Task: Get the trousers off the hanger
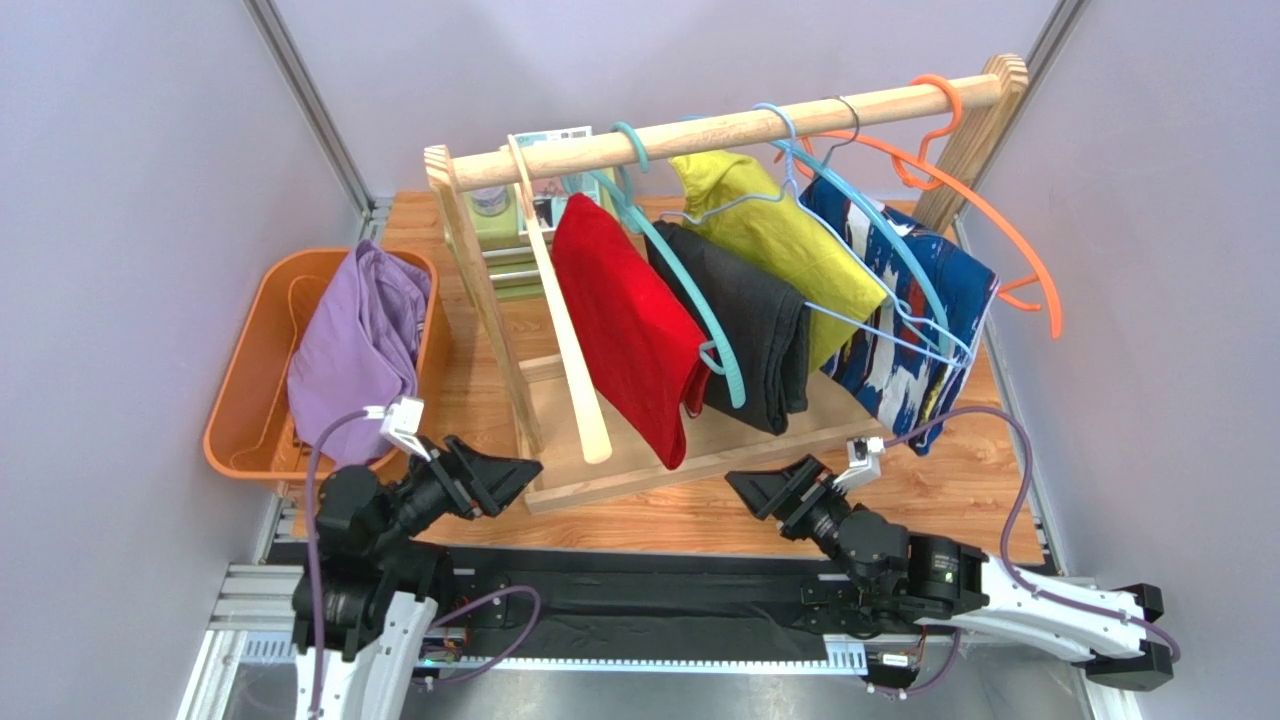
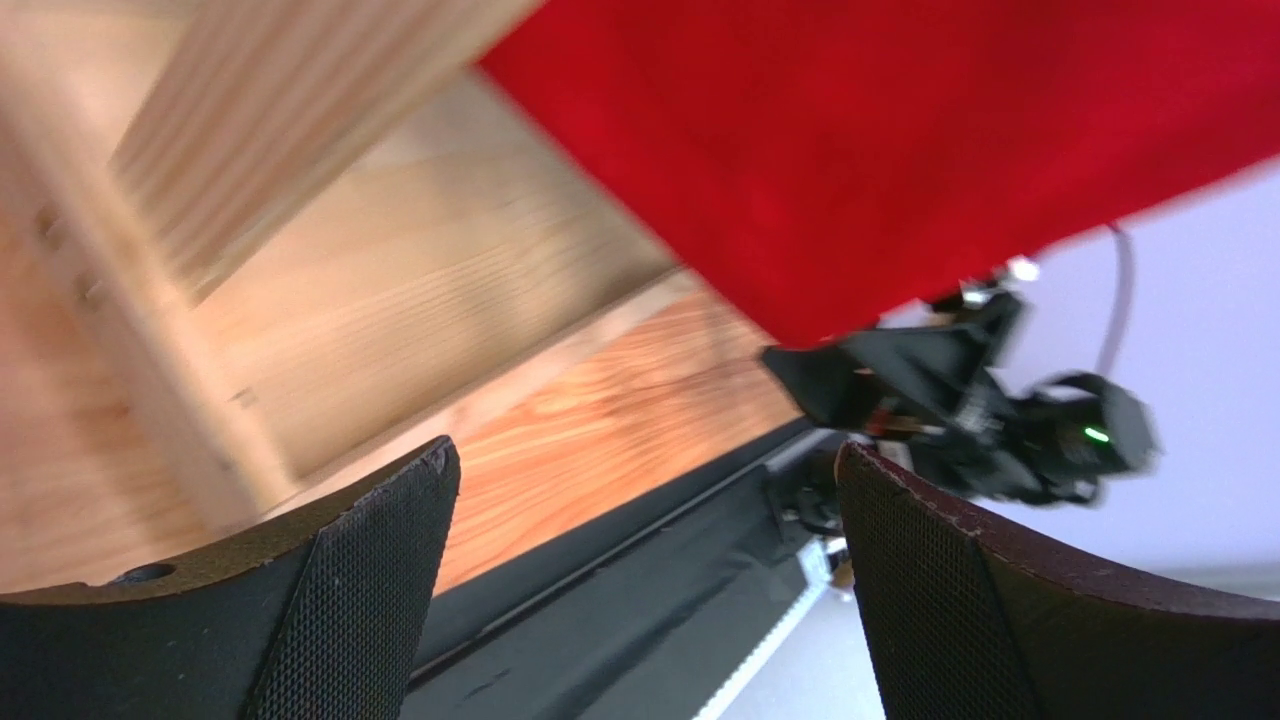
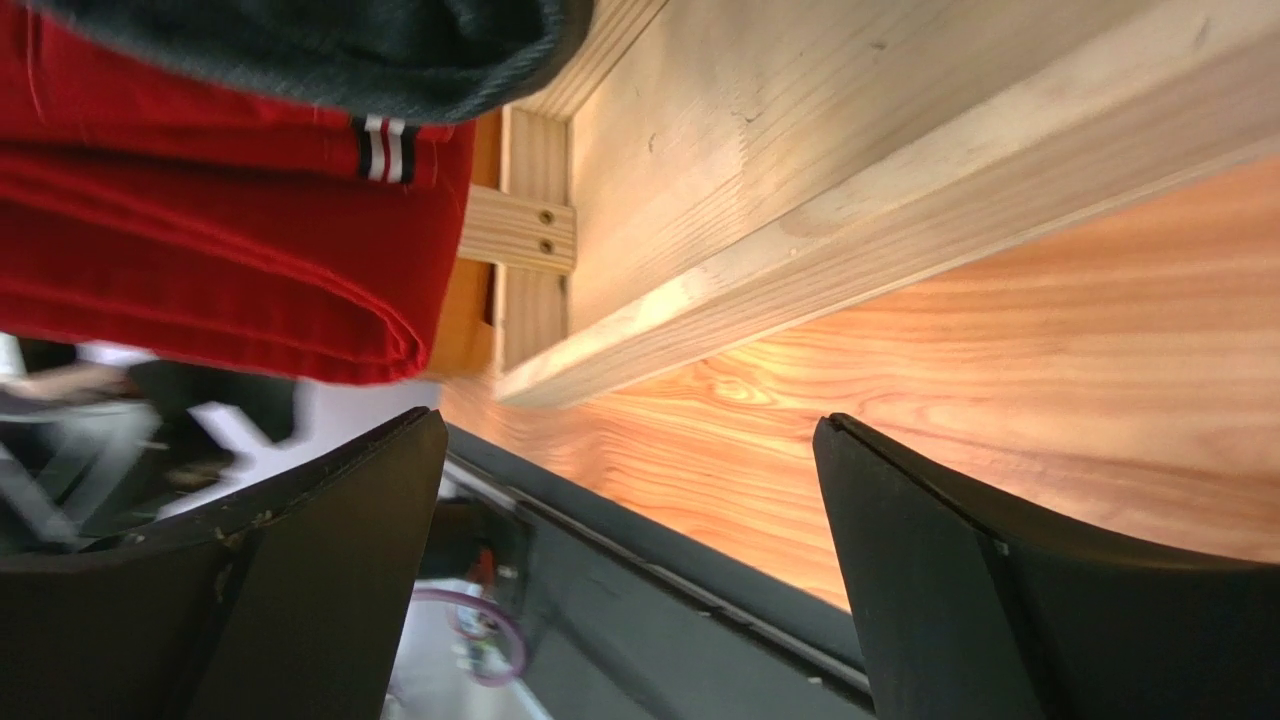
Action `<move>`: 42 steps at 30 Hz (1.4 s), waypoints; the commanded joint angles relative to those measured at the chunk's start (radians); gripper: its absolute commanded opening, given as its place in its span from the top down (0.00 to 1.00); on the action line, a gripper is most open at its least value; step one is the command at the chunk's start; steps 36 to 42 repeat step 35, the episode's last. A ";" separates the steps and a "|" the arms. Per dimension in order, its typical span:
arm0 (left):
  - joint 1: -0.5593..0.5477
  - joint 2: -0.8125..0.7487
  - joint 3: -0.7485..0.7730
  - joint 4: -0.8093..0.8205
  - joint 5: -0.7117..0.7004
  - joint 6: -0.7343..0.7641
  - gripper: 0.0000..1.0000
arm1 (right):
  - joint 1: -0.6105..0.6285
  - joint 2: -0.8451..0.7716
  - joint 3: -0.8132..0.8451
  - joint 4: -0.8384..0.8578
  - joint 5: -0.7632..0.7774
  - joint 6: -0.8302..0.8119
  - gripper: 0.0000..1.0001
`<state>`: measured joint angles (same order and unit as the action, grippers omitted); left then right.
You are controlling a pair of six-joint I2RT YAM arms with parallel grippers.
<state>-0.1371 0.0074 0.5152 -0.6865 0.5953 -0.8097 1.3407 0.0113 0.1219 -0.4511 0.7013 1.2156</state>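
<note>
as seen from above, find the trousers (image 1: 353, 353) heaped in the orange basket (image 1: 241, 375) at the far left of the tabletop (image 1: 932, 480), with 1 end spilling over the basket's near rim. off the hanger (image 1: 568, 338) entirely, with the rack's left post standing between the 2.

note the hanger itself: cream, bare, hooked over the wooden rod (image 1: 721, 132) and slanting down between that post and the red garment (image 1: 631, 330), lower end close to the rack's base board. further right along the rod, a teal hanger (image 1: 676, 285) carrying the black garment (image 1: 744, 338).

low at the near edge, the left fingers (image 1: 504, 480): just right of the trousers' near end, close to it but not touching, tips turned away from the cloth and toward the rack's base. near the hanger's lower end, yet apart from it. in the left wrist view, spread wide with nothing between them; only rack wood, red cloth and the other arm beyond.

over on the other side, the right fingers (image 1: 756, 491): aimed at the base board from the right, well apart from the trousers, with the rack's near corner and the left arm in between. in the right wrist view, likewise parted wide and holding nothing, with the folded red garment and a dark hem above, bare tabletop below.
</note>
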 commanded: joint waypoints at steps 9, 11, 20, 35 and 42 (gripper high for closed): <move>0.001 -0.136 -0.308 0.242 -0.052 -0.152 0.00 | 0.005 -0.022 -0.057 -0.217 0.072 0.288 0.00; 0.001 -0.136 -0.323 0.243 -0.061 -0.161 0.01 | 0.005 -0.020 -0.062 -0.257 0.060 0.323 0.00; 0.001 -0.136 -0.412 0.271 -0.066 -0.183 0.01 | 0.003 -0.045 -0.076 -0.325 0.050 0.376 0.00; 0.001 -0.136 -0.455 0.292 -0.035 -0.209 0.01 | 0.003 0.070 -0.071 -0.333 0.012 0.417 0.00; 0.001 -0.136 -0.455 0.292 -0.035 -0.209 0.01 | 0.003 0.070 -0.071 -0.333 0.012 0.417 0.00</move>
